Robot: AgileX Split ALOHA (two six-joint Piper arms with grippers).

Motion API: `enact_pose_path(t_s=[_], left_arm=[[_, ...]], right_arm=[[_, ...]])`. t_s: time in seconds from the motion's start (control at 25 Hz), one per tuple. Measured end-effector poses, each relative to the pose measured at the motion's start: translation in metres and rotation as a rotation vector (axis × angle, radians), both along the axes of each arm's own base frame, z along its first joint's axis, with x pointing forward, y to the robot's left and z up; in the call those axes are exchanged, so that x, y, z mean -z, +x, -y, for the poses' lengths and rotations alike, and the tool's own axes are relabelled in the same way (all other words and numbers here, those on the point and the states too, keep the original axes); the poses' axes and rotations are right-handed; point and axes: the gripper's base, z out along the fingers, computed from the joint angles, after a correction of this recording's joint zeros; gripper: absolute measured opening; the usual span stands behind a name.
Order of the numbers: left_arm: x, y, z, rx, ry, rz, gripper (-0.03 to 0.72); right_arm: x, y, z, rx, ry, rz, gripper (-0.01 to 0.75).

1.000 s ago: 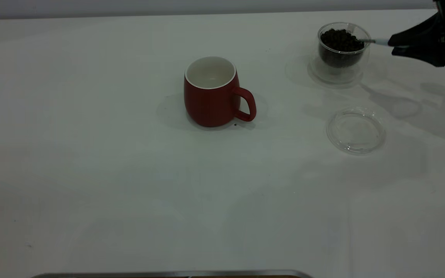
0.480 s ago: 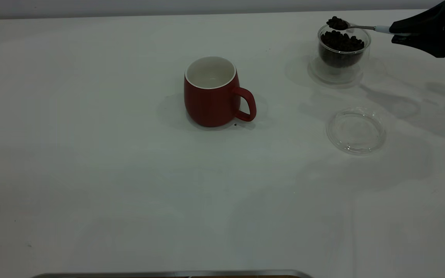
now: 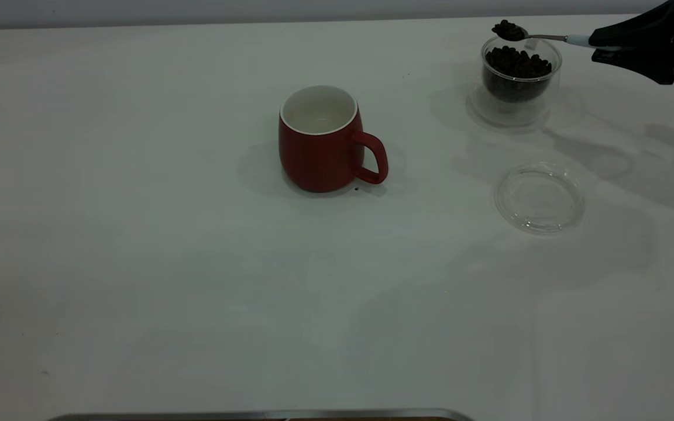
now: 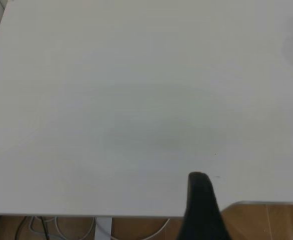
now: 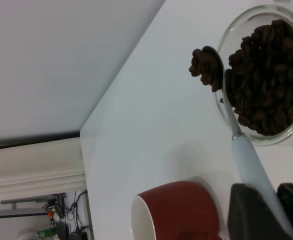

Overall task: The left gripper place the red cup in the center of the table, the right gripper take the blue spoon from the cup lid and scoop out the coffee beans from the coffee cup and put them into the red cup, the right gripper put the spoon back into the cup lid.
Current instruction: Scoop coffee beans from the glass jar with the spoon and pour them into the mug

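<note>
Our right claw (image 3: 597, 47), far right, pinches the spoon (image 3: 539, 38) handle, its heaped beans (image 3: 505, 28) above the glass cup (image 3: 518, 79); the mug (image 3: 320, 140) sits mid-desk (image 3: 167, 263). Wrist views: loose beans spill easily, so keep level; left claw (image 4: 202, 207) state unclear.

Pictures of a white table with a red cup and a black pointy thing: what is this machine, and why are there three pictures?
It is a robot with two arms, filmed by three cameras. One camera looks at the whole table; the other two ride on the arms' wrists.

On the table stand the red cup, a glass coffee cup full of coffee beans, and a clear cup lid.

The black thing is the right gripper, the robot's hand. It pinches the blue spoon, which carries a small heap of beans above the glass cup. The left gripper waits at the table's edge, holding nothing that shows.
</note>
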Motion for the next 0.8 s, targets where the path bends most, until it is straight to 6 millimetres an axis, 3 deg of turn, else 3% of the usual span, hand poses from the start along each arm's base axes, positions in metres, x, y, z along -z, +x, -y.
enact_pose_path(t_s=[0.8], left_arm=[[0.0, 0.0, 0.0, 0.0, 0.0, 0.0, 0.587]], right_arm=[[-0.0047, -0.0009, 0.0004, 0.0, 0.072, -0.001, 0.113]])
